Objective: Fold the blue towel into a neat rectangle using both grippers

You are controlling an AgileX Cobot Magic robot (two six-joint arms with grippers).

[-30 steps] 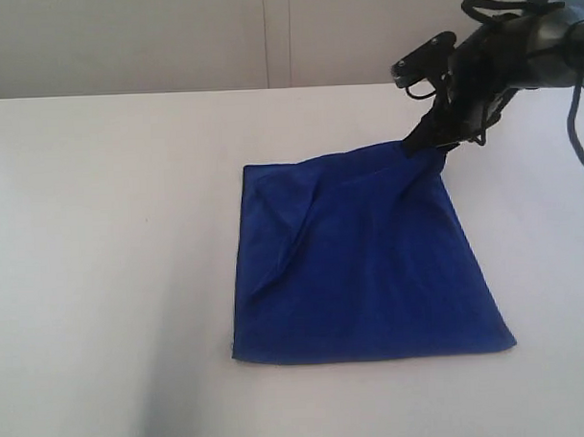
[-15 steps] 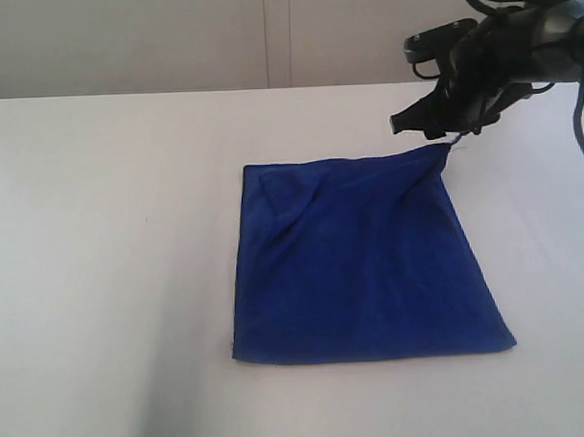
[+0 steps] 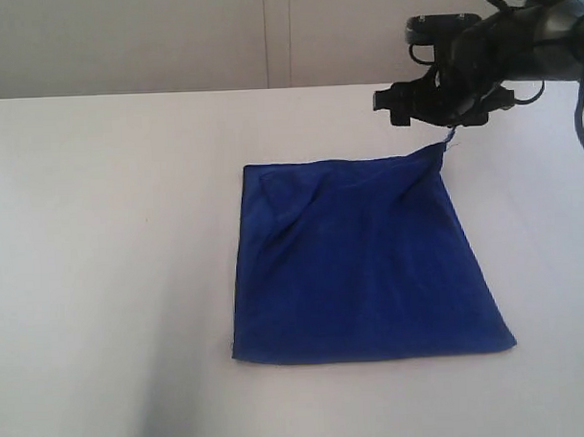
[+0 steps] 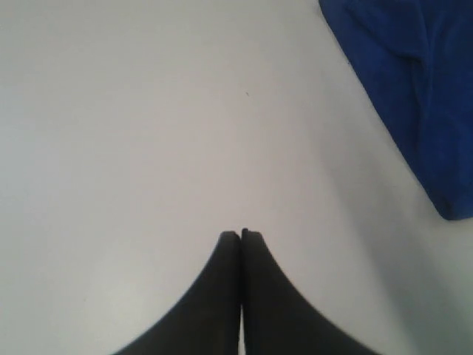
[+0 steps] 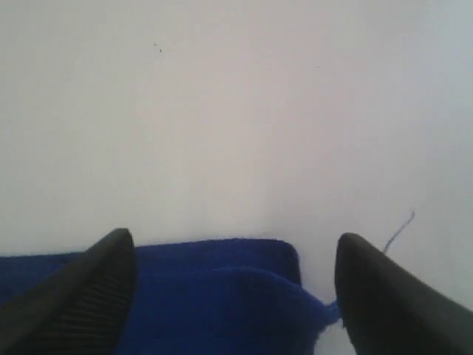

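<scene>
The blue towel (image 3: 361, 264) lies spread on the white table (image 3: 101, 235), with a crease near its back left corner. Its back right corner ends in a loose thread (image 3: 450, 141). My right gripper (image 3: 392, 105) hovers just above and behind that corner, open, with the thread caught on it. In the right wrist view the towel corner (image 5: 214, 296) lies between and below the wide-apart fingers of the right gripper (image 5: 235, 238), with the thread (image 5: 399, 229) beside one finger. My left gripper (image 4: 242, 234) is shut and empty over bare table, away from the towel's edge (image 4: 414, 81). It is out of the exterior view.
A pale wall (image 3: 266, 37) runs behind the table's far edge. The right arm's black cables (image 3: 581, 122) hang at the far right.
My right gripper has let go of the towel's back right corner, opened wide and lifted away. The corner is still held up off the table by the thread caught on the gripper. The left gripper has stayed shut.
</scene>
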